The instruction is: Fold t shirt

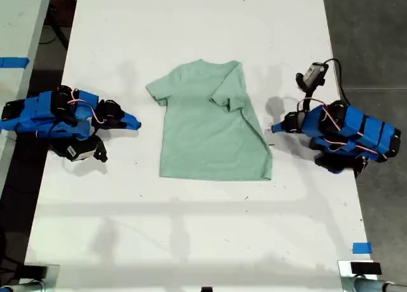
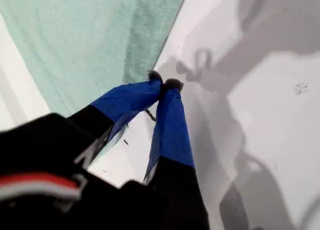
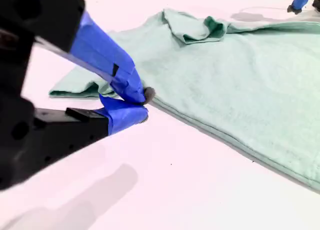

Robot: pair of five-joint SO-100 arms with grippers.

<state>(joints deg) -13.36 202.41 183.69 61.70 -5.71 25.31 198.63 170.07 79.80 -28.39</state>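
Both pincers shut (image 2: 163, 83) (image 3: 146, 103), beside t shirt (image 1: 206, 123).

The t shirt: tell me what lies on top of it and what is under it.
On top of the t shirt lies only its own folded-over sleeve and side, on the exterior view's right. Under it is the white table. Whatever the cloth covers cannot be seen. Neither gripper rests on it.

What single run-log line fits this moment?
t shirt: flat, one sleeve folded in | my first gripper: shut, empty | my second gripper: shut, empty
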